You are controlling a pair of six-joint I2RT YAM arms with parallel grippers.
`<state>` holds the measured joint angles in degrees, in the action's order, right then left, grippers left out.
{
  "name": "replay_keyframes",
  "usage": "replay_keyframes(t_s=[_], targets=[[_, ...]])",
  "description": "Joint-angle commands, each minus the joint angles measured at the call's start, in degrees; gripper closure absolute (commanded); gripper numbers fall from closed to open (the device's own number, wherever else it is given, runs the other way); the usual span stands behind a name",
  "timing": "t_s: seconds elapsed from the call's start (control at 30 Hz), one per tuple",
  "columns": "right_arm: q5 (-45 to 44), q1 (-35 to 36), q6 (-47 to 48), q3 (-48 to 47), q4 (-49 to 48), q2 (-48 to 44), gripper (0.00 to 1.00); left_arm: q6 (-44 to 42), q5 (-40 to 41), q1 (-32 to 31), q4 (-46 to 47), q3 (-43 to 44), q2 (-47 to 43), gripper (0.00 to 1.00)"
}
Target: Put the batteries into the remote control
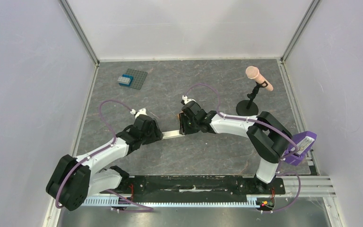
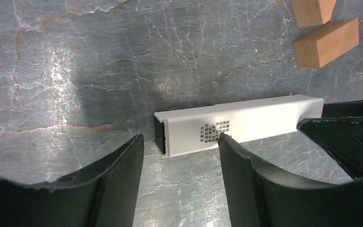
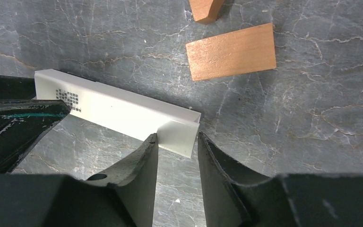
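Note:
The remote control is a cream-white bar lying on the table between my two grippers. In the left wrist view it shows small printed text and a dark opening at its left end. My left gripper is open, its fingers straddling that left end without touching it; it also shows from above. My right gripper is partly open around the bar's right end, closing but not yet gripping it; it also shows from above. The batteries are out of view.
Two orange-brown wooden blocks lie just beyond the remote; they also show in the left wrist view. A grey studded plate with a blue brick sits at the back left. A microphone on a stand stands at the back right.

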<state>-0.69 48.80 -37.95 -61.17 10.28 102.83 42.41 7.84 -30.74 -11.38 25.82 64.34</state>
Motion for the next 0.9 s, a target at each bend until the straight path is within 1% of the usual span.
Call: replay_keyframes(t_s=[0.0,0.07,0.23,0.4,0.7,0.8,0.87], targets=[[-5.49,0.55,0.7,1.1,8.78,3.51,0.64,1.26,-0.06,0.33,3.7,-0.46,0.37,0.36],[-5.49,0.85,0.44,0.88,8.71,3.82,0.66,1.65,-0.79,0.33,4.56,-1.13,0.49,0.37],[-5.47,1.72,-0.41,0.09,9.11,4.8,0.7,3.14,-4.08,0.33,7.59,-2.79,1.5,0.45],[-4.23,2.62,-1.97,-0.02,8.58,5.45,0.71,3.95,-6.62,0.3,10.0,-3.53,2.58,0.52],[-0.1,4.02,-5.38,0.49,5.42,6.32,0.72,5.37,-10.51,0.33,14.11,-4.63,3.48,0.6],[0.32,4.24,-5.9,0.71,4.68,6.21,0.7,5.58,-10.37,0.31,14.27,-4.65,3.64,0.62],[-1.06,4.05,-5.9,0.98,4.8,5.6,0.67,5.08,-9.11,0.38,12.99,-4.03,3.51,0.62]])
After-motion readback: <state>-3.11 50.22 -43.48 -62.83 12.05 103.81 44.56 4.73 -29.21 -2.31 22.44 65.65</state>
